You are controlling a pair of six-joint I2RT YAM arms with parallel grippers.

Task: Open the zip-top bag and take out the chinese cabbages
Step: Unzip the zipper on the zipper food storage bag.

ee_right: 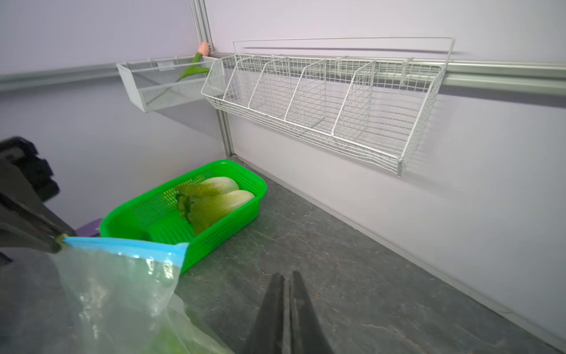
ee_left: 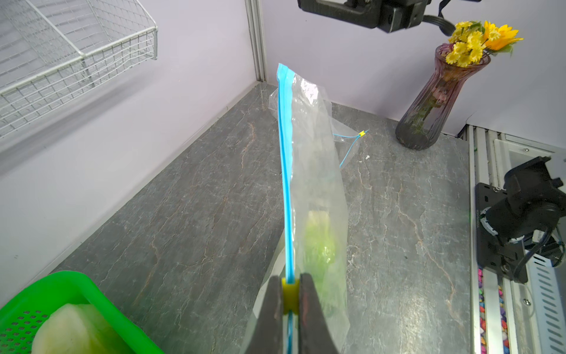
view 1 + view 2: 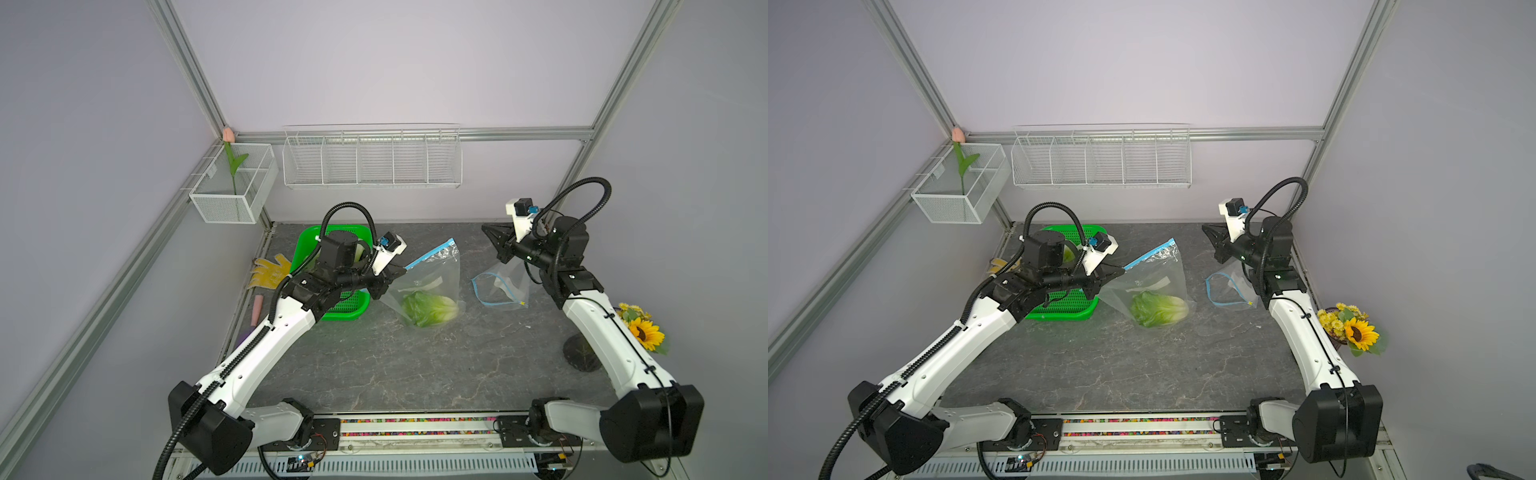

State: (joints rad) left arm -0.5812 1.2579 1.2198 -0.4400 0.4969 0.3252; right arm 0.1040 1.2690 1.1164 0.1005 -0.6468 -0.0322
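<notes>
One chinese cabbage (image 3: 432, 309) lies at the middle of the desk (image 3: 374, 365), inside the zip-top bag (image 3: 436, 270), whose blue seal is lifted. Left gripper (image 2: 290, 286) pinches the bag's yellow slider (image 2: 290, 298). Toward the right edge lies a second bag (image 3: 498, 291). Past it, the raised right gripper (image 1: 288, 277), jaws nearly pressed together, holds nothing. Far left corner: green basket (image 1: 260, 190) containing two chinese cabbages (image 1: 214, 199).
</notes>
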